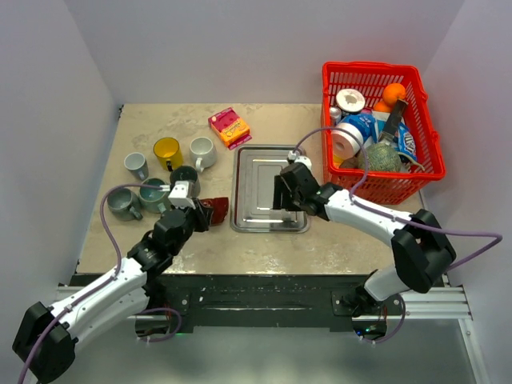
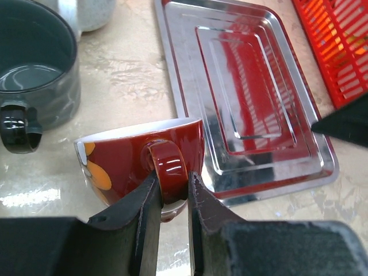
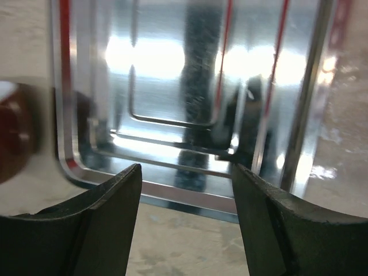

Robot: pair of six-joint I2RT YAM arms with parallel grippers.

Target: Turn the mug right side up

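top view, mug: glossy dark red mug (image 1: 216,210) held above the mottled beige table (image 1: 336,248), just left of the tray.
top view, left claw: left claw (image 1: 202,213) at the mug's left side.
top view, right claw: right claw (image 1: 284,200) above the tray's right part.
left wrist, mug: rounded mug (image 2: 123,155), red glaze, orange petals, white inside, loop handle towards the claw.
left wrist, left claw: left claw (image 2: 172,187) clamped on that handle.
left wrist, tray: shiny stepped steel tray (image 2: 253,86), just right of the mug.
right wrist, right claw: right claw (image 3: 187,178) with jaws apart, gripping nothing, over the tray (image 3: 172,69); blurred mug (image 3: 14,138) at left.
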